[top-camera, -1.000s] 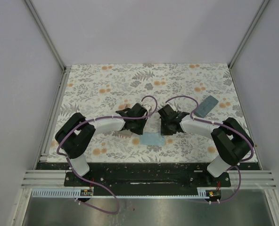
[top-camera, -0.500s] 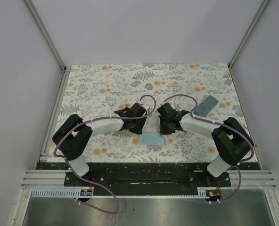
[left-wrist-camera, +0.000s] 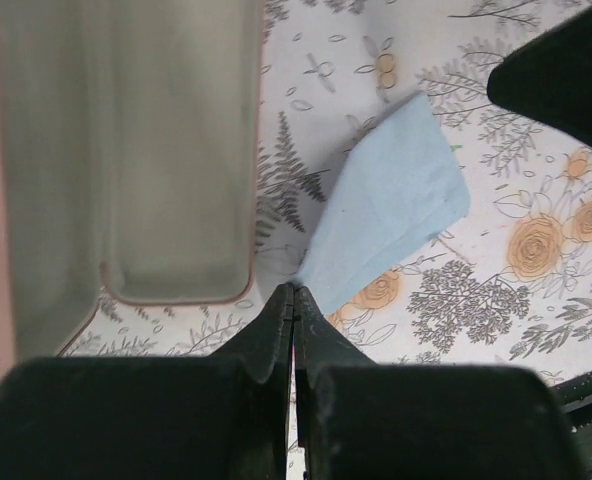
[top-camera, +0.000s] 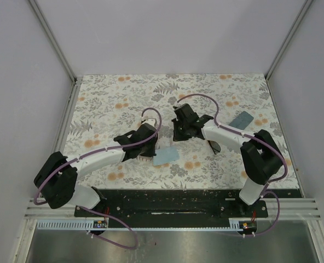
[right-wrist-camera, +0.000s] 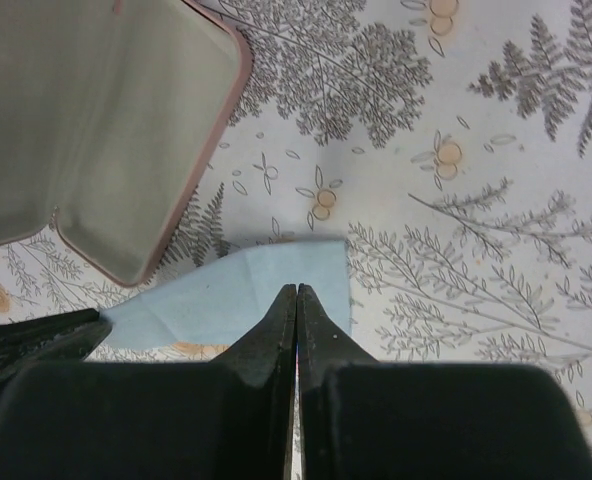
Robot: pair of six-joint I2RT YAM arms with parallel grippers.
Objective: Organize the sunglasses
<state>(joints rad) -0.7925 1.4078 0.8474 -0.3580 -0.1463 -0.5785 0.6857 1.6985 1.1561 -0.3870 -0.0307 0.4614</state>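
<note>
Away from right fingers [right-wrist-camera: 276,340] (closed), sunglasses [top-camera: 214,147]

Far half of the table [top-camera: 123,90] lies open; cloth [top-camera: 166,157] and open case [left-wrist-camera: 126,150] crowd the middle

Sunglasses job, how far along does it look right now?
Done: the pink-rimmed oblong case lies open, nothing visible inside. In hand: the left jaws are shut on a corner of the light blue cloth; the right jaws are shut, apparently empty. Left: no sunglasses in the case yet; a dark shape under the right arm may be a pair.
</note>
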